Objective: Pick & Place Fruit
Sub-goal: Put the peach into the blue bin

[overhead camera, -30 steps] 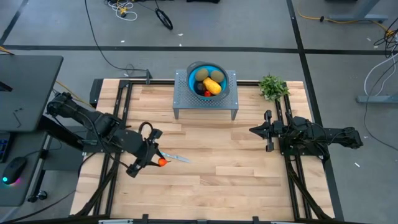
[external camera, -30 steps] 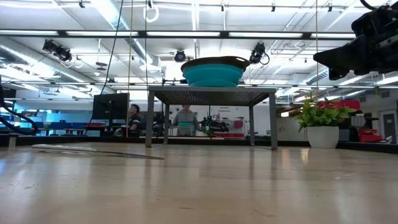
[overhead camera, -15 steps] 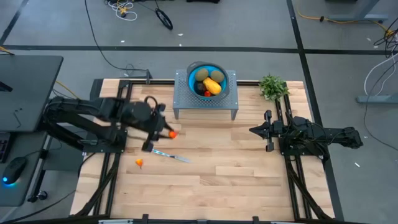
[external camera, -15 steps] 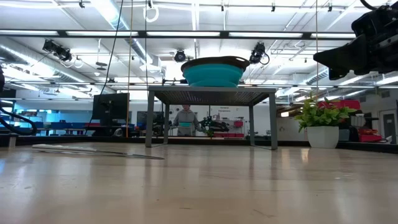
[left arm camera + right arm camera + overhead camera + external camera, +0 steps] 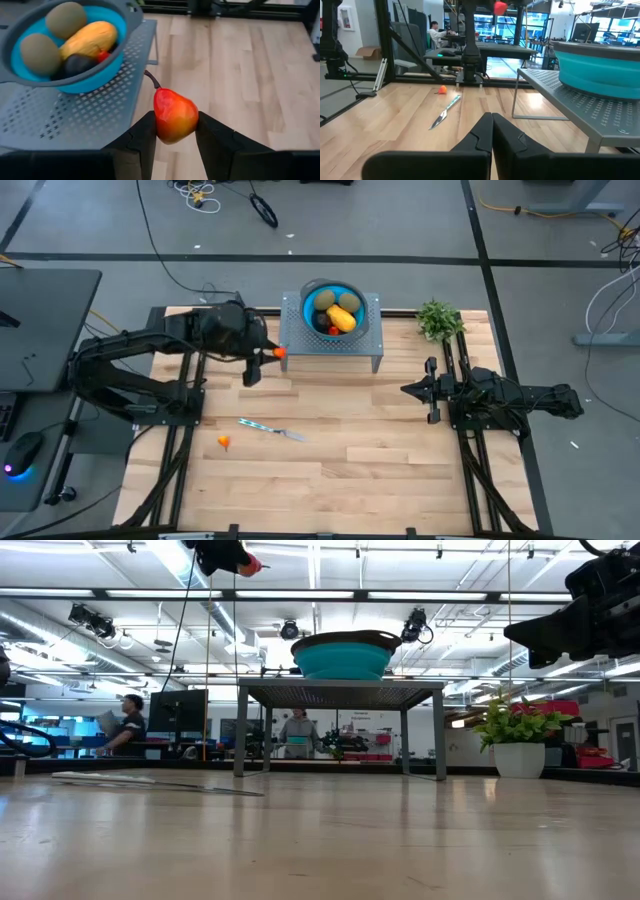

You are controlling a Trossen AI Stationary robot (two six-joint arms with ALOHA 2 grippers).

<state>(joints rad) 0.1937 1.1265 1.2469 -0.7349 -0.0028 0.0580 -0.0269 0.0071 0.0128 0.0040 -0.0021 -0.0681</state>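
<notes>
Here left gripper [image 5: 175, 131] clamps small red-orange pear [image 5: 174, 114]; right gripper [image 5: 491, 131] closed, empty.

In the low view, the left end effector [image 5: 232, 554] is cut off by the upper edge, and only a small part of the red-orange fruit [image 5: 250, 564] in it shows. The blue bowl [image 5: 345, 655] hides its contents there. From above, the small orange piece [image 5: 224, 442] on the worktop [image 5: 380, 450] is too small to identify. The dark fruit [image 5: 77, 63] is mostly covered in the left wrist view.
</notes>
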